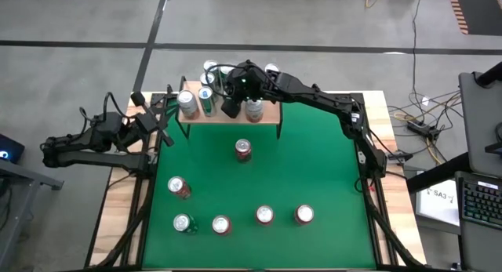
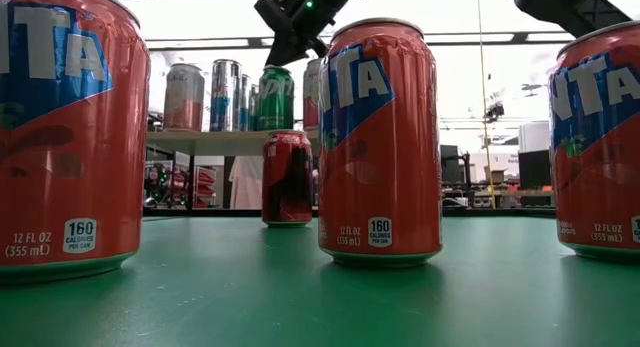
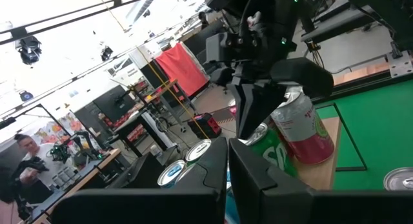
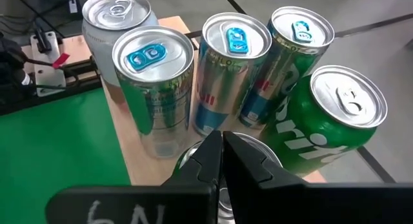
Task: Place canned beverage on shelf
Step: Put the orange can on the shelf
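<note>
Overhead, right claw [image 1: 232, 107] pressed together above shelf [image 1: 267, 115] crowded with upright cans [image 4: 155, 88].

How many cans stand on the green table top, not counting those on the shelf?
6: one near the shelf, one toward the left edge, and four in the front row. None seems hidden.

Six cans [image 1: 243, 150] on table; one shelf [image 1: 267, 115]
</note>
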Robot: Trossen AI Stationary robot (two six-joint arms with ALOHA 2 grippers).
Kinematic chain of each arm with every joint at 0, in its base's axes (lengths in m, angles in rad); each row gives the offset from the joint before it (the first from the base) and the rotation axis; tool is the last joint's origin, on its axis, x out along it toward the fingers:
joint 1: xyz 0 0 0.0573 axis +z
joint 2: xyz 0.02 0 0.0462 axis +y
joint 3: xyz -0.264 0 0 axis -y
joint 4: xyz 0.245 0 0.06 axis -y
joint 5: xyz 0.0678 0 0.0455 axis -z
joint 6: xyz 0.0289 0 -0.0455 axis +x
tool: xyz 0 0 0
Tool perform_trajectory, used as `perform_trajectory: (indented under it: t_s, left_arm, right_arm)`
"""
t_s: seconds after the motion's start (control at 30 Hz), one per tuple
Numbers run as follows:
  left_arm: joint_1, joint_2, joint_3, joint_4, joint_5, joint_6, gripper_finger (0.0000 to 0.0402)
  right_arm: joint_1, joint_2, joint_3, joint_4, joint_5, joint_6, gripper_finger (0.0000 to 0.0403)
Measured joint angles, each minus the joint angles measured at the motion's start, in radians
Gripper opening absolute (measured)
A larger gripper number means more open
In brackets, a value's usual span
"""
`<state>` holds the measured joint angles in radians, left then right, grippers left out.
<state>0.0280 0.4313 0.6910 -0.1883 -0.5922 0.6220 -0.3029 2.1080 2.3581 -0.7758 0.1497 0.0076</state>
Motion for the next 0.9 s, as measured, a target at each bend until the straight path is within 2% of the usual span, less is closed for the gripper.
perform_trajectory:
  t_s: [0.47,0.9]
  left_arm:
    - [0.0,0.0,0.0,0.0,0.0,0.0,0.0]
    - [0.0,0.0,0.0,0.0,0.0,0.0,0.0]
  right_arm:
    - [0.007,-0.029,-0.002,-0.051,-0.001,0.011,0.0009]
    - [-0.008,-0.03,-0.005,0.016,0.007,-0.007,0.0009]
